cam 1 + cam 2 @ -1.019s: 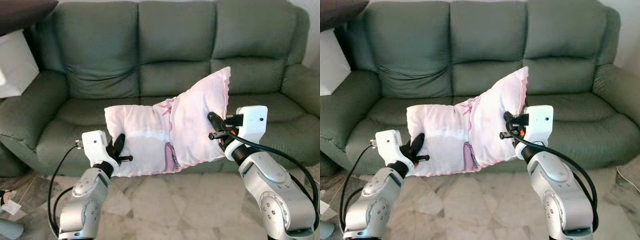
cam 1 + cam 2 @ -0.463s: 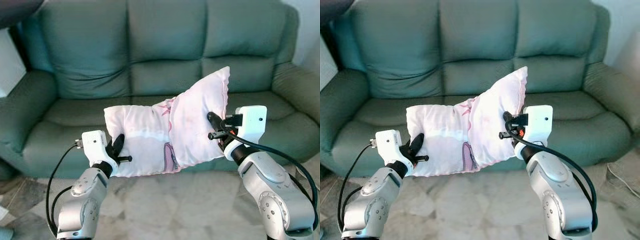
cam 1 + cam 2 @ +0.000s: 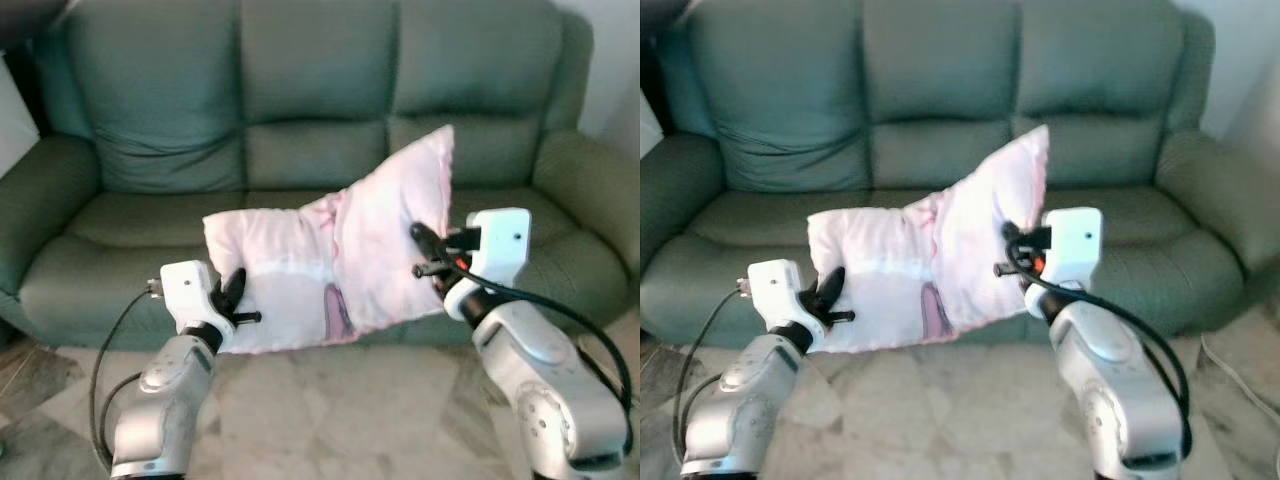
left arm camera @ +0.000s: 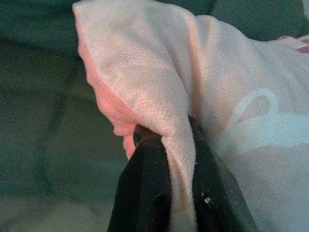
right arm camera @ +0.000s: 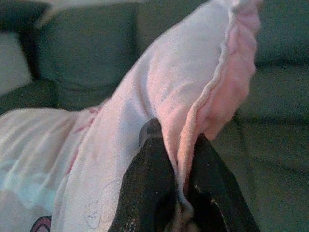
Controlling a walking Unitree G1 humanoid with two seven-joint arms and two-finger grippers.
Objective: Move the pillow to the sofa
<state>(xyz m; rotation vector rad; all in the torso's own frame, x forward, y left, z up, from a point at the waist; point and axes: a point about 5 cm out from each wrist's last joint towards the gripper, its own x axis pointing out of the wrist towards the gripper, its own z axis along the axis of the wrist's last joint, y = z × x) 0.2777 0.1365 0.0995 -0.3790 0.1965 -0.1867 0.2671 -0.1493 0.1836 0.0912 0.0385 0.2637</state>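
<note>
Left tool: both black fingers are closed on the lower left edge of the pillow, with a fold of pink fabric pinched between them, as the left wrist view shows. Right tool: both black fingers are clamped on the right edge of the pillow, with the frilled seam running between them, as the right wrist view shows.

The pillow is pale pink with a darker pink printed pattern. It is held in the air between the two tools. Its left half lies roughly level. Its right half is folded upward, so that the upper right corner stands higher than the rest.

The pillow hangs in front of the sofa, over the front edge of the seat cushions. Whether it touches the seat cannot be told. The sofa is green, with three back cushions and a padded armrest at each end. A pale marbled floor lies below the arms, in front of the sofa.
</note>
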